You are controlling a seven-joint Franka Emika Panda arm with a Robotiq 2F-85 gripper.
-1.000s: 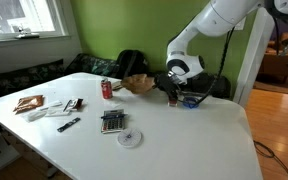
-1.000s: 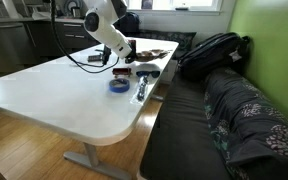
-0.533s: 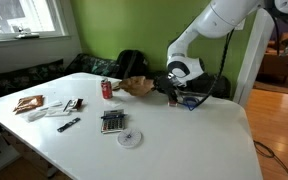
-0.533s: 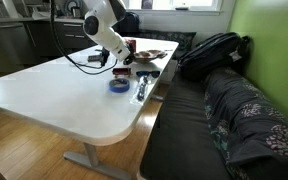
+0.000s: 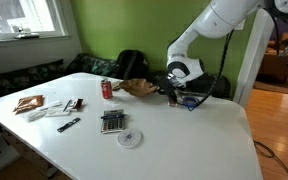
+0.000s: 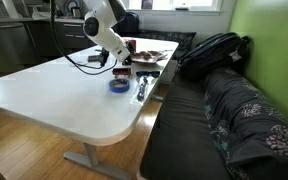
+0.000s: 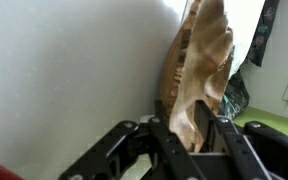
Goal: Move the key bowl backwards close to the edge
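The key bowl (image 5: 137,86) is a wavy brown burl-wood dish near the far edge of the white table (image 5: 174,135). My gripper (image 5: 162,87) is opening at its rim. In the wrist view the fingers (image 7: 192,130) are at the bowl's wooden rim (image 7: 199,60), and the bowl stretches away from them. In an exterior view the bowl (image 6: 147,56) lies beyond the gripper (image 6: 124,60), close to the table's edge (image 6: 154,95) by the bench.
A red can (image 5: 107,89), a calculator (image 5: 112,121), a silvery disc (image 5: 130,138), a remote (image 5: 68,124) and papers (image 5: 29,103) lie on the table. A blue tape roll (image 6: 118,86) and dark backpack (image 6: 216,50) show in an exterior view. A backpack (image 5: 130,62) sits behind the table.
The gripper and the bowl have barely moved. Nothing else has moved.
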